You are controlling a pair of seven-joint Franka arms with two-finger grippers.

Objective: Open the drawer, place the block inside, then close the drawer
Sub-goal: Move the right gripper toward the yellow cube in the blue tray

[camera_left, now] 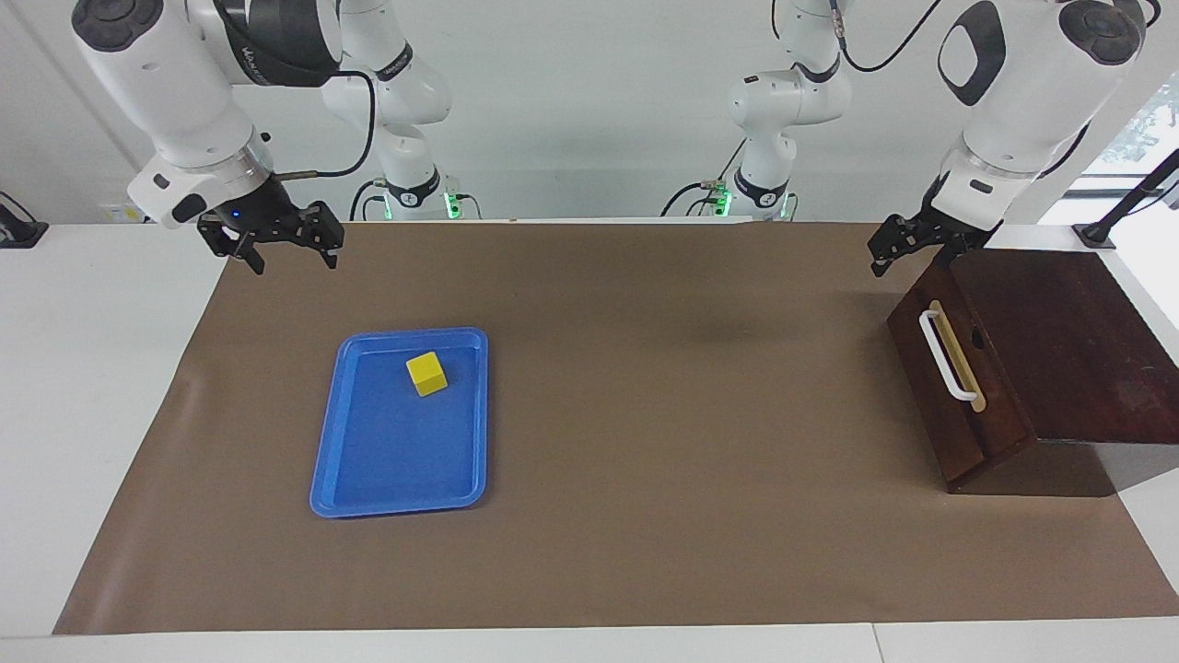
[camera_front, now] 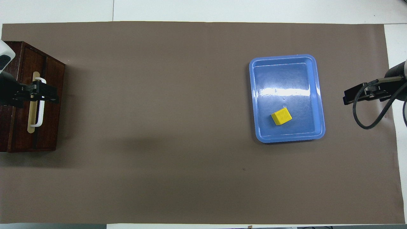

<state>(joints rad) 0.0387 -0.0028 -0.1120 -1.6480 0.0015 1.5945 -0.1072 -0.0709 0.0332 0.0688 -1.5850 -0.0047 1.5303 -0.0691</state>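
The drawer [camera_left: 953, 387] is shut in its dark wooden box [camera_left: 1068, 341] at the left arm's end of the table, and its white bar handle [camera_left: 947, 354] faces the mat's middle. My left gripper [camera_left: 898, 253] hangs open above the box's handle side and touches nothing. In the overhead view the left gripper [camera_front: 44, 92] covers part of the handle [camera_front: 39, 113]. The yellow block [camera_left: 426, 373] lies in a blue tray [camera_left: 396, 502], in the half nearer the robots. My right gripper [camera_left: 295, 258] waits open and empty in the air over the mat's edge, apart from the tray.
A brown mat [camera_left: 645, 414] covers the table between the tray and the box. In the overhead view the block [camera_front: 281, 116] and the tray [camera_front: 286, 138] sit toward the right arm's end, with the right gripper [camera_front: 351, 97] beside them over the mat's edge.
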